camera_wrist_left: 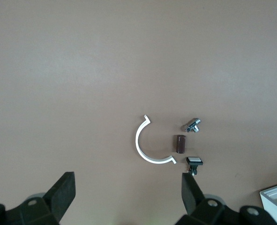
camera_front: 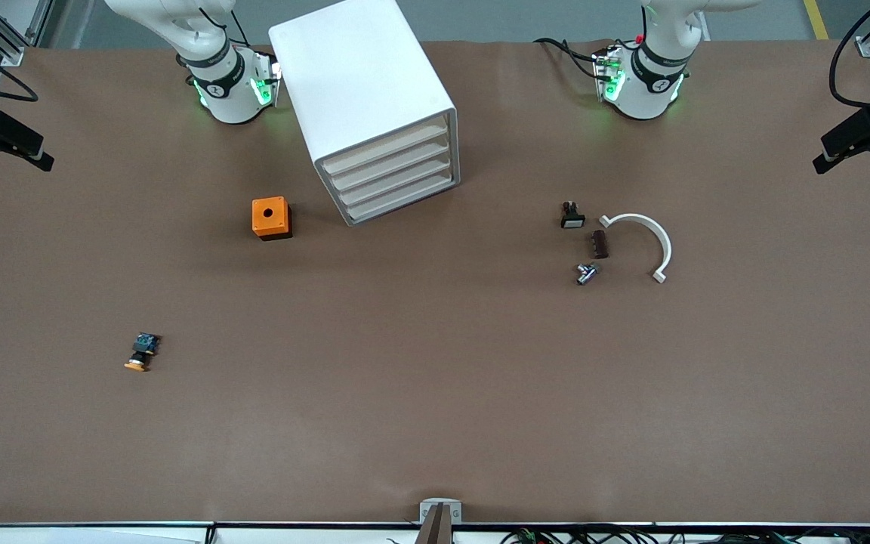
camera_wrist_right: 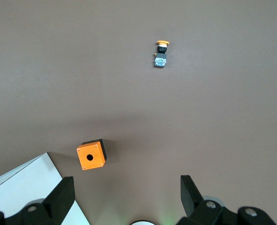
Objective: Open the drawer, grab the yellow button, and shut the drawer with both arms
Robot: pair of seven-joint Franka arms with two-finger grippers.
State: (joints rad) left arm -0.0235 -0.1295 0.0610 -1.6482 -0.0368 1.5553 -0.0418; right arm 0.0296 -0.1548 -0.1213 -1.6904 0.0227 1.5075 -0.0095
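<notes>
In the front view, the white cabinet [camera_front: 363, 98] stands on the brown worktop [camera_front: 435, 393] between the two arm bases, and its four drawers are all pushed in; the drawer [camera_front: 386, 149] is the top one. The orange cube [camera_front: 271, 217] sits beside the cabinet, toward the right arm's end. The button [camera_front: 142, 352] lies on the worktop, not in the drawer, much nearer to the front camera than the cube. Toward the left arm's end lie a white curved piece [camera_front: 662, 235], a black switch [camera_front: 572, 215], a small brown cylinder [camera_front: 600, 244] and a small metal part [camera_front: 586, 273].

In the left wrist view, the left pincer [camera_wrist_left: 128, 197] is released, high over the worktop near these small parts.

In the right wrist view, the right pincer [camera_wrist_right: 127, 197] is released too, up over the worktop beside the cube, grasping nothing.
</notes>
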